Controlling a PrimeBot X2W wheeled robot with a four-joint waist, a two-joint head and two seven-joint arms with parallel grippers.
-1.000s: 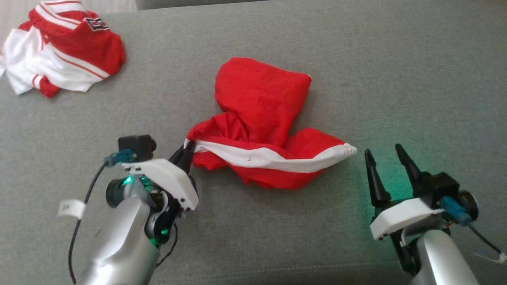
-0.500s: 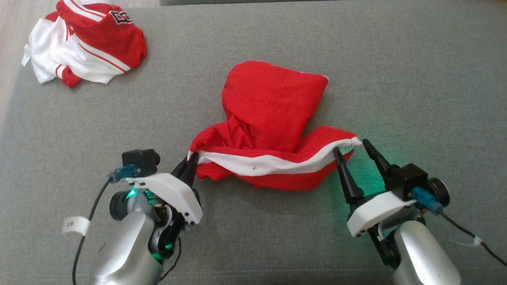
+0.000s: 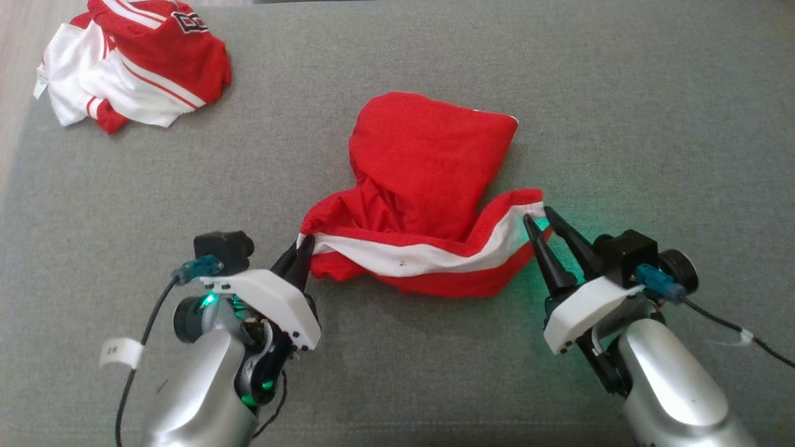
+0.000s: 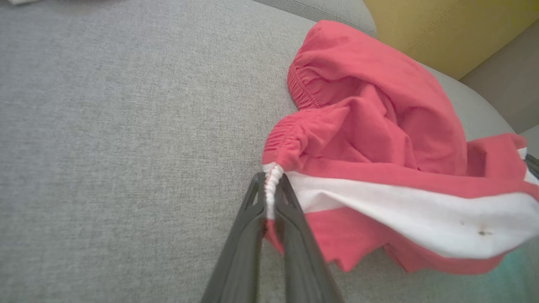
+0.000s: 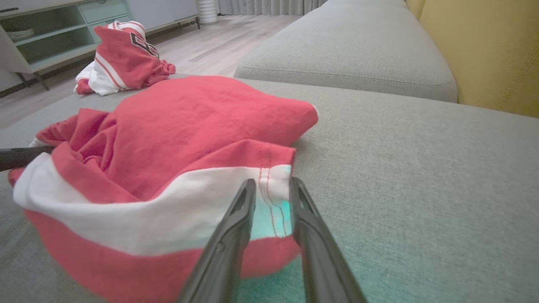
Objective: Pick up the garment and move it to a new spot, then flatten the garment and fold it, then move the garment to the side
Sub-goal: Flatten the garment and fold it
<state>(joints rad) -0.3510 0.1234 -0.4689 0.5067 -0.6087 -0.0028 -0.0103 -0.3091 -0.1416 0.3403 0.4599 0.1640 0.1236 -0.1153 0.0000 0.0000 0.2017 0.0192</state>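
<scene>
Grey sofa cushion spreads under everything in the head view. At about 10 o'clock from the middle, near the cushion's far left corner, a crumpled red-and-white jersey lies well apart from the rest. At 8 o'clock the left gripper has its fingers pressed together, pinching the left end of the white band on the red shorts. The shorts lie bunched at the centre, the band running along their near edge. At 4 o'clock the right gripper has its fingers narrowly apart at the band's stitched right end. The right wrist view shows the hem in the gap, but I cannot tell whether they grip it.
</scene>
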